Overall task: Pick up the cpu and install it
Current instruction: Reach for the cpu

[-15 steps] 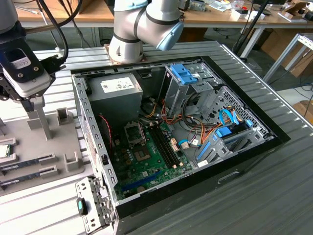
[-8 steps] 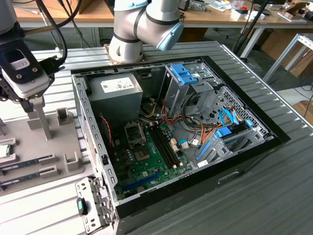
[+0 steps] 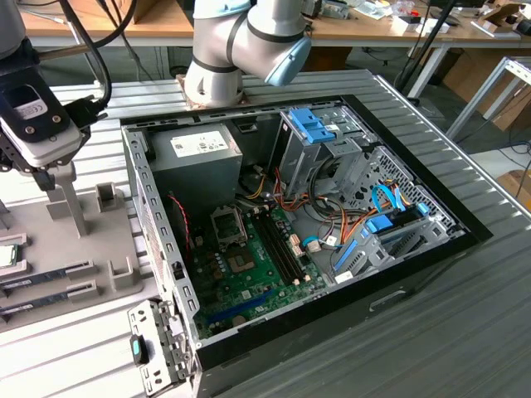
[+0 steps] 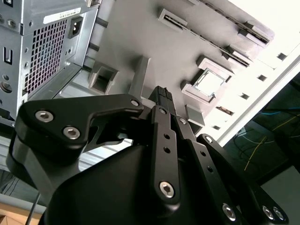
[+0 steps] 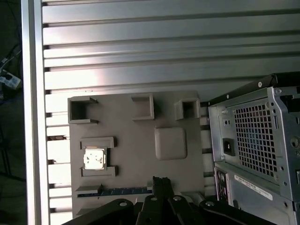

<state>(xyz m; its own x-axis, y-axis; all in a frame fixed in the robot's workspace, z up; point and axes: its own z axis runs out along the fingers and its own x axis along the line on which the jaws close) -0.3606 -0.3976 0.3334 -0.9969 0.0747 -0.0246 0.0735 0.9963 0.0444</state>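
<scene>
A ribbed metal surface (image 3: pixel 465 332) carries an open computer case (image 3: pixel 149 199), lying on its side with its inside facing up. Within it are a green motherboard (image 3: pixel 249 278), a grey power-supply box (image 3: pixel 195 162) at the far end, and drive cages with blue clips towards the exterior view's right. The robot arm (image 3: pixel 241 41) rises from its base just beyond the far end of the case and reaches over to the exterior view's left. Just beside the case on that side lies a flat grey parts tray (image 3: pixel 99 240) with raised brackets and shaped recesses. The gripper (image 5: pixel 161 180) hangs above this tray, its jaws together with nothing between them. The cpu (image 5: pixel 93 158) rests flat in a square recess of the tray, silvery top up, well to the left of the case and apart from the jaws. Near it, long dark memory sticks (image 3: pixel 46 275) lie in narrow slots of the same tray.
</scene>
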